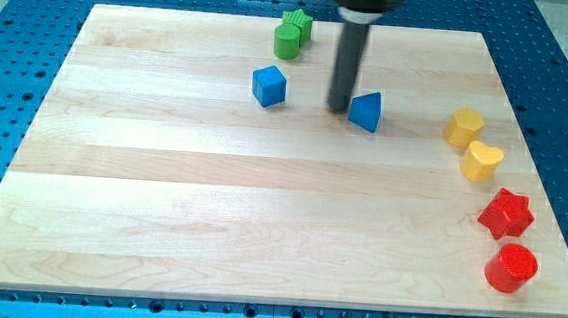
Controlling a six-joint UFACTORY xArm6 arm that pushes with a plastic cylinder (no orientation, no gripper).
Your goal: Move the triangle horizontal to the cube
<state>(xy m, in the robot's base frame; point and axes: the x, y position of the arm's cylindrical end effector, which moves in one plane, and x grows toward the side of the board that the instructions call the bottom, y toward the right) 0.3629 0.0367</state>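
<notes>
Pale wooden board point(260, 217) lay on a blue perforated bench point(9, 80), lit evenly, with most blocks crowded toward the view's top and right. No jaws on this rig, so nothing to report open or closed — only my tip point(339, 109), which stood touching or just beside the left face of the blue triangle point(366, 111). The blue cube point(269, 85) sat to the view's left of the tip, near but apart, and slightly nearer the view's top than the triangle. The triangle was a small blue wedge, its point up, with a darker side face turned toward the view's bottom right; it looked light and likely to slide easily. My judgement was that the triangle was already close to level with the cube, so little correction was left. Risks noted: a push off the wedge's centre could spin it rather than shift it; a push rightward could send it toward the yellow blocks point(464, 126); a sweep leftward could knock the cube out of line — and the green blocks point(293, 34) stood close above.
</notes>
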